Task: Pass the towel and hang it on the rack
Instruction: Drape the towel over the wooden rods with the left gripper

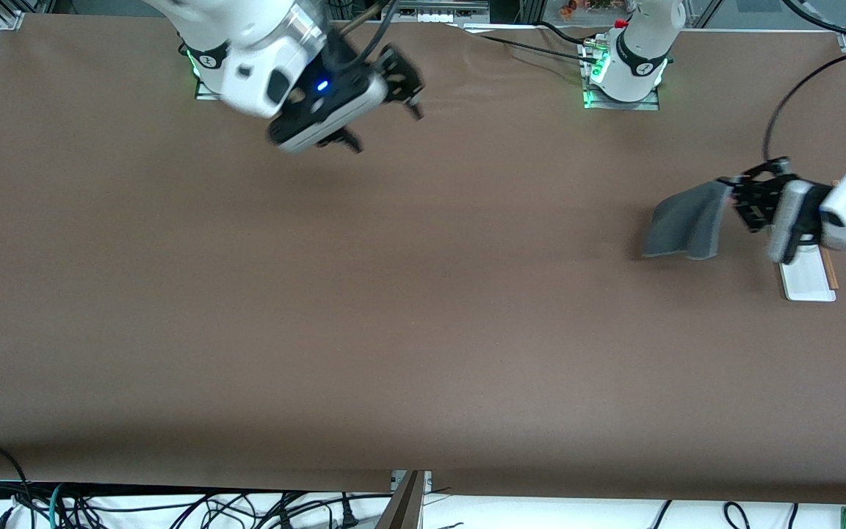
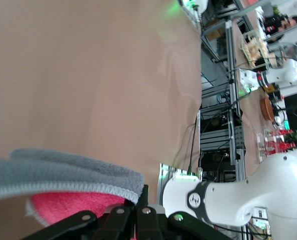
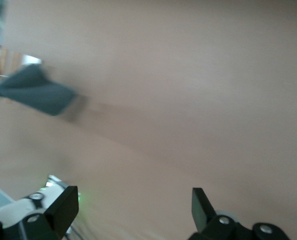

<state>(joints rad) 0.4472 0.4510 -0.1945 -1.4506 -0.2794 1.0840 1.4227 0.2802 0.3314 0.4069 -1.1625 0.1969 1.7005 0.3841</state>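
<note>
A brown surface (image 1: 364,308) spans the room. The left tool (image 1: 733,192) clamps the towel (image 1: 684,222), hiding most of the rack (image 1: 811,281). The right tool (image 1: 386,110) hangs spread wide, holding nothing.

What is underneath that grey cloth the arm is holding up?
Only bare brown table shows under the towel, which hangs from the shut left hand. The rack sits beside it, under that hand and partly covered by it. The towel's pink underside shows only from the wrist.
</note>
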